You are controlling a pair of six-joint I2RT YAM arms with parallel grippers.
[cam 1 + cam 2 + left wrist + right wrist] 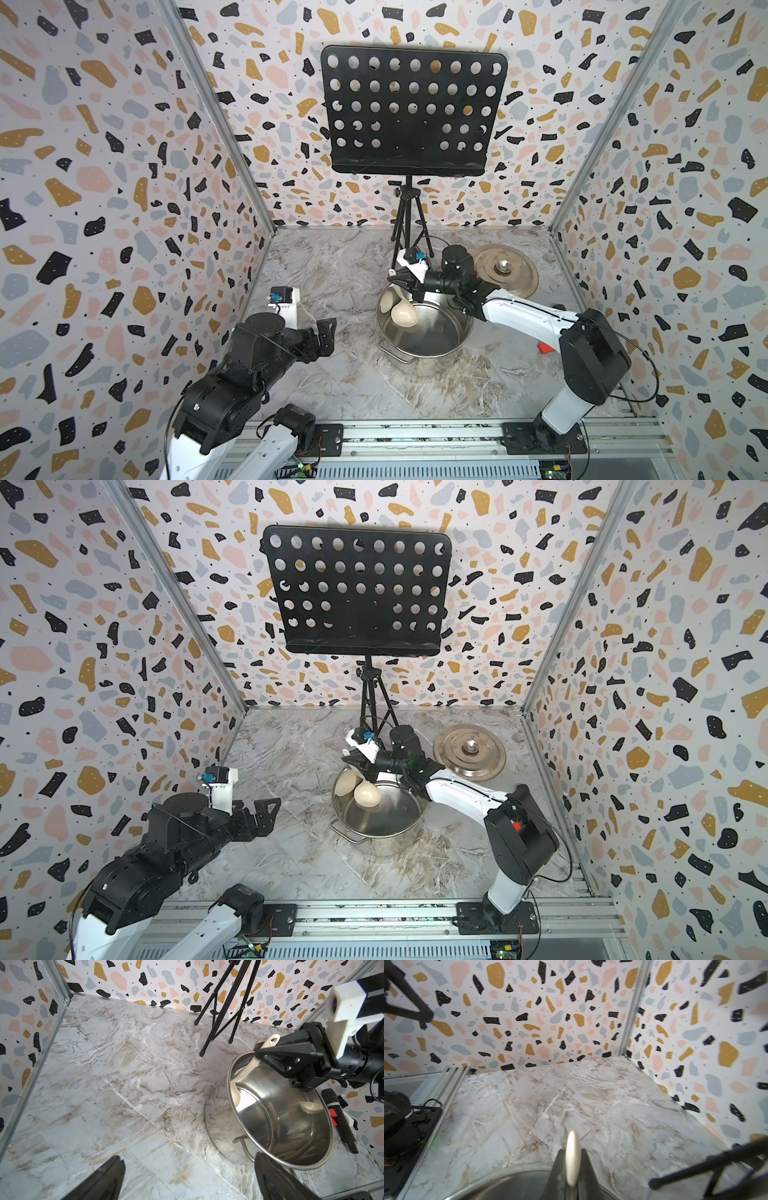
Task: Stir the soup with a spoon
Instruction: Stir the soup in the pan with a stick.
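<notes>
Jaws of the right gripper [402, 286] clamp the ladle [404, 314] by its handle over the stockpot [438, 334], bowl hanging inside ready to stir, while the left gripper [326, 332] stands open, well apart from that pot.

readable text: none in any view
stockpot [444, 336]: bare shiny steel, no legible mark
ladle [404, 314]: plain cream plastic, unlettered
lid [519, 270]: plain steel, nothing legible
music stand [415, 158]: black perforated plate, unlettered
walls [83, 208]: terrazzo blotches only
black stick [344, 1128] beside the stockpot: grey band, too small to read
</notes>
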